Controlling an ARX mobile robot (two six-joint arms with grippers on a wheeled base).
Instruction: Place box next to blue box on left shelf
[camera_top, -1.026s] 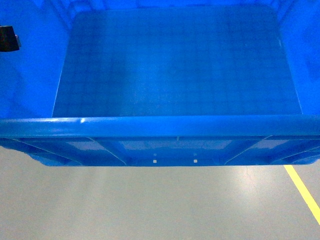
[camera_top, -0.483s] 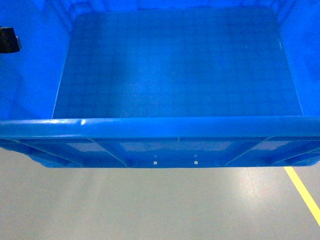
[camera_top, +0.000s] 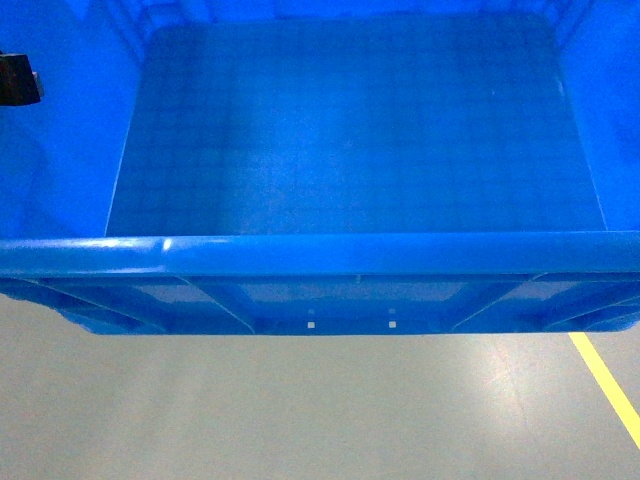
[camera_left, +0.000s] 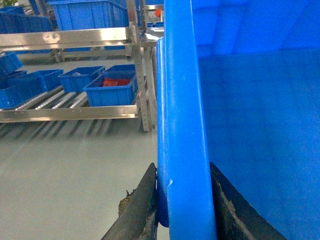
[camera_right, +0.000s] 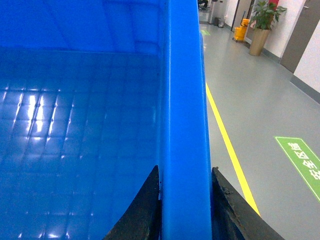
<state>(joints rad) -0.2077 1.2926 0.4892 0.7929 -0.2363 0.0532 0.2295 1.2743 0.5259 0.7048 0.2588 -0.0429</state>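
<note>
The box (camera_top: 350, 140), a large bright-blue crate with a grid floor, fills the upper head view above the grey floor. My left gripper (camera_left: 182, 170) is shut on the box's left rim (camera_left: 182, 100), one dark finger (camera_left: 142, 205) outside the wall and one inside. On the opposite rim (camera_right: 185, 90) my right gripper (camera_right: 185, 172) is shut the same way. The left shelf (camera_left: 55, 100), a bed of white rollers in metal rails, lies off to the left in the left wrist view. It carries several smaller blue boxes, the nearest (camera_left: 111, 90) holding red parts.
A steel rack post (camera_left: 142, 75) stands between the roller bed and the held crate. A yellow floor line (camera_right: 225, 135) runs along the right side, with a green floor marking (camera_right: 300, 160) beyond. A potted plant (camera_right: 262, 25) and a yellow bucket (camera_right: 241, 31) stand far down the aisle.
In the head view the crate's near rim sits a few pixels lower than a second ago. Both grips look unchanged.
</note>
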